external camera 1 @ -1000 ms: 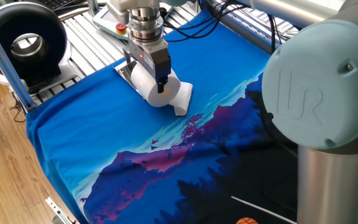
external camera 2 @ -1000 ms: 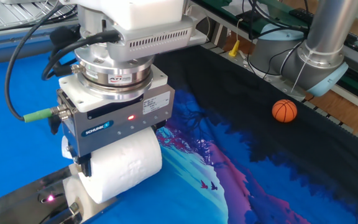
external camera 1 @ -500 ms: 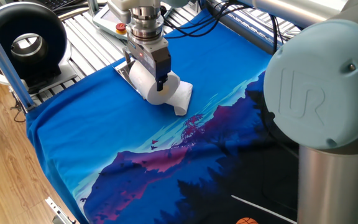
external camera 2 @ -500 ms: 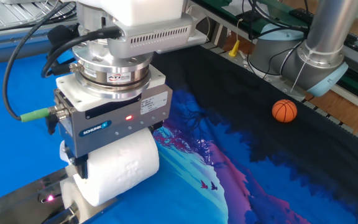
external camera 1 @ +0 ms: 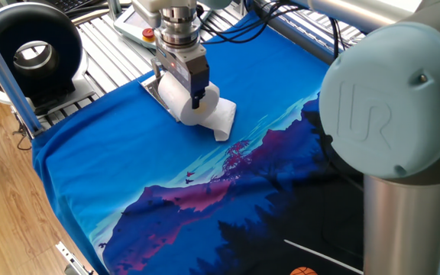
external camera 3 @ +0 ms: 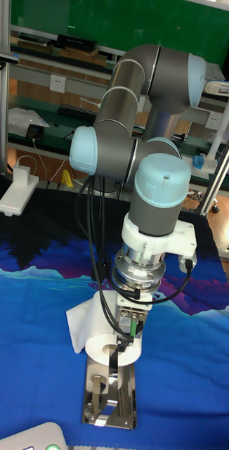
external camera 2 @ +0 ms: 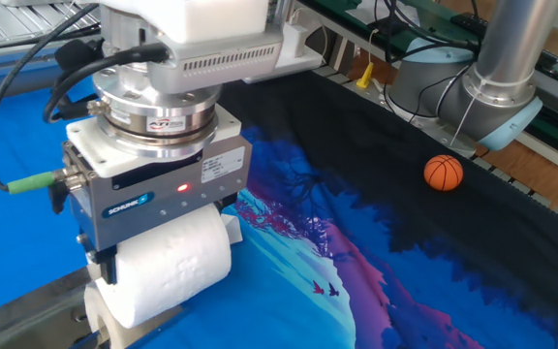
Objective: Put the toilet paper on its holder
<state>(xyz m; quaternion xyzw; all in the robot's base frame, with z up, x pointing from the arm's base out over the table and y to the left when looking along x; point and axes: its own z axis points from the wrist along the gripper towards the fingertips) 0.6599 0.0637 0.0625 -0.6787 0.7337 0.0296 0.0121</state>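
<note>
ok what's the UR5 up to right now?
The gripper is shut on the toilet paper, holding the roll on its side just above the blue cloth. It sits right at the holder, the shiny metal plate at the cloth's edge. In the tall fixed view the roll's hollow core faces down the plate, toward the bent arm. Whether the arm has entered the core cannot be told. A loose sheet end trails from the roll on the cloth.
</note>
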